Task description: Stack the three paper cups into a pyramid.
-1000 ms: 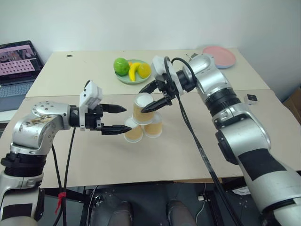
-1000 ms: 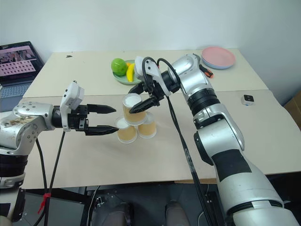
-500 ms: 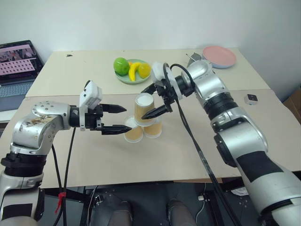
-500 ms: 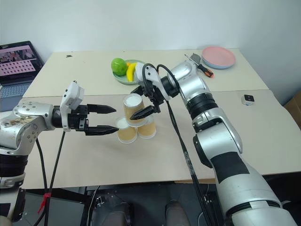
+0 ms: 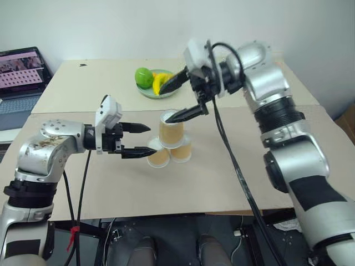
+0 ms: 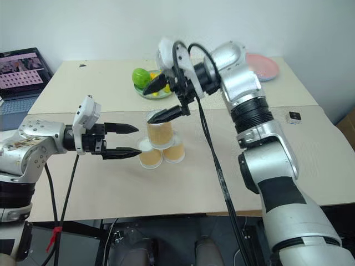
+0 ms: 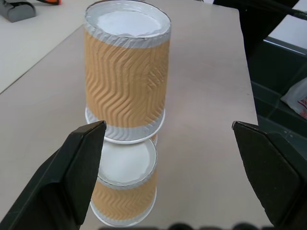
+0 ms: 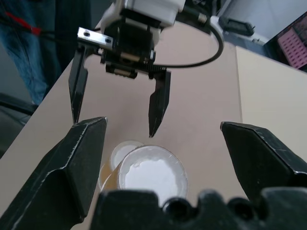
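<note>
Presently I find the three orange-tan ribbed paper cups pyramid-stacked on the beige counter, right claw spread empty above the top cup, left claw wide and empty alongside; any sideways brush could topple them.

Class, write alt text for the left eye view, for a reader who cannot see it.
Three paper cups stand upside down as a pyramid on a tan table, two side by side and one on top. The right gripper hangs above the top cup with open jaws; the left gripper waits beside the lower cups, jaws open. Behind sits a green plate of fruit.
</note>
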`<action>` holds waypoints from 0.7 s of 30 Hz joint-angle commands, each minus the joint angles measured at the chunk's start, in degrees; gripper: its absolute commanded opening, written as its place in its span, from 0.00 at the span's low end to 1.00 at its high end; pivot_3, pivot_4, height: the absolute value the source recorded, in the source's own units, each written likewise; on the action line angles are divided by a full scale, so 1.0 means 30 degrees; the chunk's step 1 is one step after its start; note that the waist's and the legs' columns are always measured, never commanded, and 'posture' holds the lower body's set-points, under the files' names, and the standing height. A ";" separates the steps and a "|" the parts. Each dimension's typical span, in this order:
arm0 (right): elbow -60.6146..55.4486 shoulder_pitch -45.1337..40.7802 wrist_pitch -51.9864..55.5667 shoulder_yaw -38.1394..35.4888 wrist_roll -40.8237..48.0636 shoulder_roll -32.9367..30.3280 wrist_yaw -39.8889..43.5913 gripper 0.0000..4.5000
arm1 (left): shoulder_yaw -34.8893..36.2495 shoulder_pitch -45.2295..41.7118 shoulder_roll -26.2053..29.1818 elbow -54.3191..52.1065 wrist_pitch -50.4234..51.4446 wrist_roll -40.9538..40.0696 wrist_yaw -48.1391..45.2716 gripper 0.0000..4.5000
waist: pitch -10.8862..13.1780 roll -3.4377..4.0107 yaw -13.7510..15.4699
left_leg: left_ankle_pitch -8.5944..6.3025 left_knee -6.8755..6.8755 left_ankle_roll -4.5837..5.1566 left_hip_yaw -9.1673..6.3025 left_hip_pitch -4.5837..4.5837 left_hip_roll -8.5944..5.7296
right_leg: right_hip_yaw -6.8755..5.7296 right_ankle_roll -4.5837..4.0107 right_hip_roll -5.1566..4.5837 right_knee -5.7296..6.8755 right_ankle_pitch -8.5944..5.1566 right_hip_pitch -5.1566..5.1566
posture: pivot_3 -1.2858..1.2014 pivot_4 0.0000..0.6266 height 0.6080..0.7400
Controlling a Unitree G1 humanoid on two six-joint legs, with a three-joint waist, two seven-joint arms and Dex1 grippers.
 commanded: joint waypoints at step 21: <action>0.1741 1.3018 -0.1082 -1.0845 -0.1757 0.0028 -2.3244 0.98 | 0.8018 0.5056 -0.8270 0.2514 -0.8448 0.6781 2.1027 1.00 | -0.0096 -0.0114 0.0254 | 0.0005 -0.0027 -0.0008 0.0125 0.0057 -0.0072 | 0.0075 -0.0018 -0.0098 -0.0120 0.0012 0.0028 | 0.52 0.24 1.00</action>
